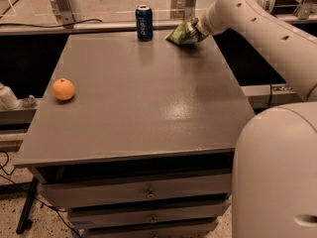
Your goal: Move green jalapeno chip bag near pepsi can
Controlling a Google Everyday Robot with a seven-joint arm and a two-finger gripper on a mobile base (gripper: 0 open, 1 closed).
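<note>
Camera view: the crinkly foil green jalapeno chip bag [184,33] is seen at the far right of the grey counter [143,113], near the small upright dark blue pepsi can [144,22] and to its right, with a gap left between them. Its long axis is pointed toward the can. It is held at its right end by the gripper [198,30], whose fingers appear closed on it, though largely hidden. The white arm [257,29] is stretched in from the right.

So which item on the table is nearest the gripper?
The green jalapeno chip bag, held in the gripper at the far right; the pepsi can stands left of it, the orange farthest.
</note>
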